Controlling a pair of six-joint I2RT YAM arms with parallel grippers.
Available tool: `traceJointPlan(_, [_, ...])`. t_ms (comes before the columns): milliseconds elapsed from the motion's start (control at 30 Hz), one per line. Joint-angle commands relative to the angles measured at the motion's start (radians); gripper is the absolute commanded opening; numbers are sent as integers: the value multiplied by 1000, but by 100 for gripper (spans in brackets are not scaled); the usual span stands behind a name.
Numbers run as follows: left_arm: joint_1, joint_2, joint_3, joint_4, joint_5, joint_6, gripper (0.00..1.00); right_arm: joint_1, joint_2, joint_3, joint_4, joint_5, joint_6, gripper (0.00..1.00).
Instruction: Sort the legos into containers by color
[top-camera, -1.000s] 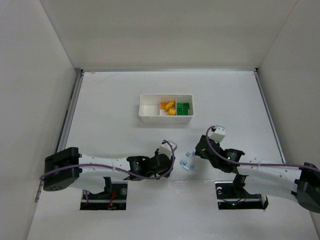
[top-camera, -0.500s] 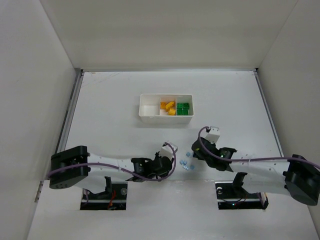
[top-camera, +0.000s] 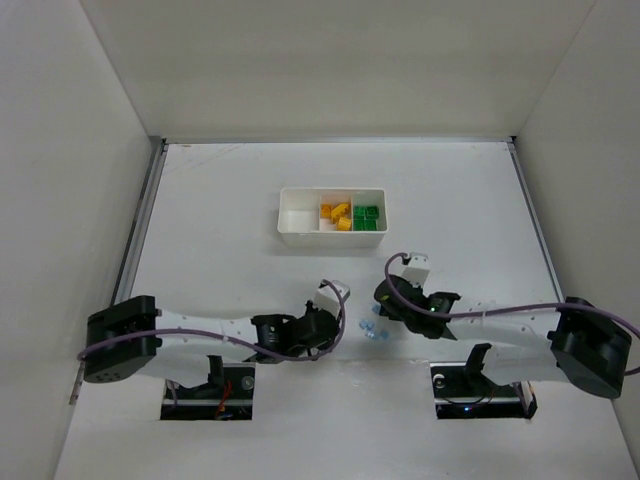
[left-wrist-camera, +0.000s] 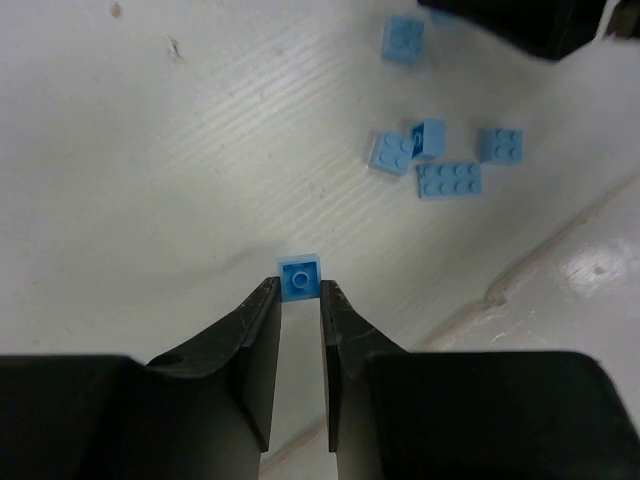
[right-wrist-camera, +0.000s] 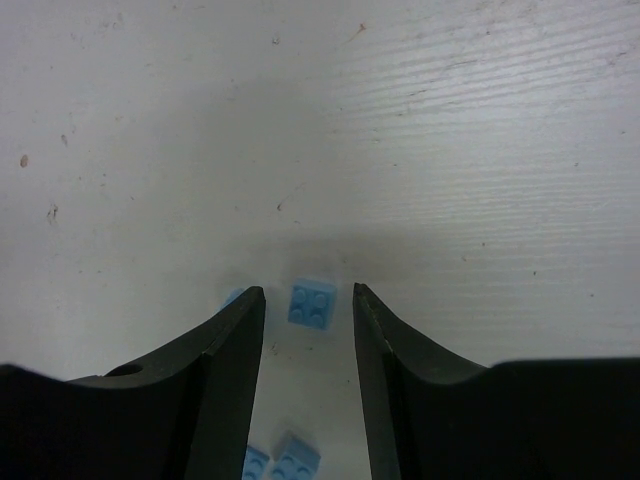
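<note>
blue lego (left-wrist-camera: 300, 276) tight between the tips of the left gripper (left-wrist-camera: 299, 291)

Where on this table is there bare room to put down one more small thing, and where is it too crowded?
Free: the table between the tray and the back wall, and the tray's bare left compartment. Crowded: the near side, around the blue bricks.

Tray (top-camera: 300, 238) behind, bricks (top-camera: 338, 216) in middle, right compartments; loose bricks (top-camera: 373, 330) before it, slightly right.
</note>
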Motion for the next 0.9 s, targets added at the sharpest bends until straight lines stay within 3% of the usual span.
traceJointPlan(0, [47, -108, -7, 23, -59, 14, 13, 13, 39, 56, 28, -3, 2, 45])
traceJointPlan(133, [136, -192, -11, 30, -68, 2, 13, 13, 85, 69, 25, 3, 5, 41])
traceJointPlan(333, [307, -291, -16, 81, -60, -9, 13, 17, 128, 91, 17, 29, 10, 23])
traceJointPlan(433, [392, -295, 21, 104, -40, -9, 13, 30, 119, 100, 6, 50, 10, 20])
traceJointPlan(633, [504, -220, 148, 135, -20, 15, 14, 50, -9, 89, 23, 89, -30, 20])
traceJointPlan(867, [662, 19, 265, 231, 3, 69, 15, 85, -81, 85, 126, 92, -120, 21])
